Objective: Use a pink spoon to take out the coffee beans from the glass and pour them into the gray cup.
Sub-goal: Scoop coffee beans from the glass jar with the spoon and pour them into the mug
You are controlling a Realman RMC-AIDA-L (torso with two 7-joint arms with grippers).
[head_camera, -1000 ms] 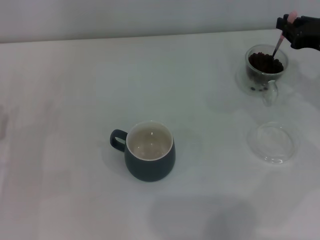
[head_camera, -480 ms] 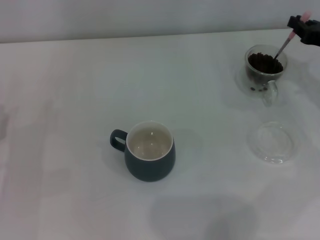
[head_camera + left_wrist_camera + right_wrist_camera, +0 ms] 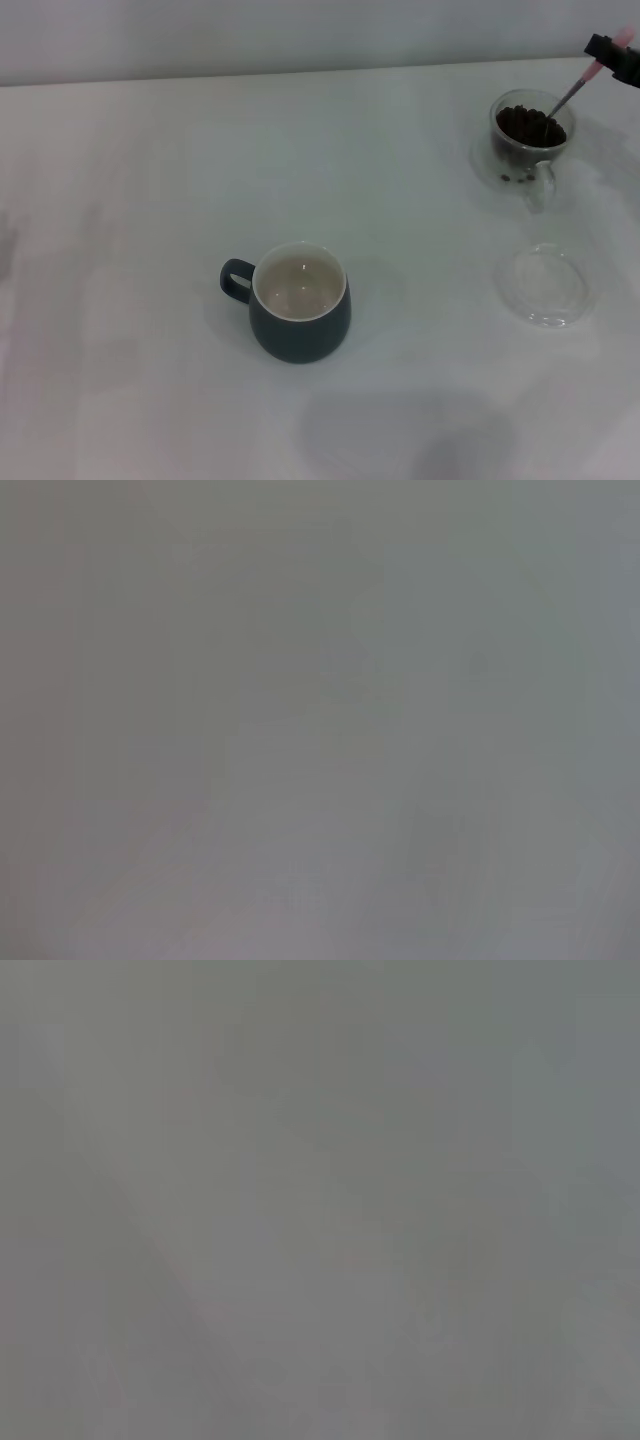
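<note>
The glass (image 3: 528, 140) stands at the far right of the table, full of coffee beans (image 3: 530, 124). The pink spoon (image 3: 580, 84) leans into it, bowl down among the beans, handle up to the right. My right gripper (image 3: 618, 48) shows only as a black tip at the frame's right edge, shut on the spoon's pink handle end. The gray cup (image 3: 297, 302) stands near the table's middle, handle to the left, cream inside, no beans visible in it. My left gripper is out of view. Both wrist views show only plain grey.
A flat clear glass saucer (image 3: 546, 285) lies on the white table (image 3: 150, 200) in front of the glass, at the right. The table's far edge meets a pale wall just behind the glass.
My right gripper has moved right toward the frame's edge, tilting the spoon's handle farther right; the bowl stays in the beans. The cup, glass and saucer have not moved.
</note>
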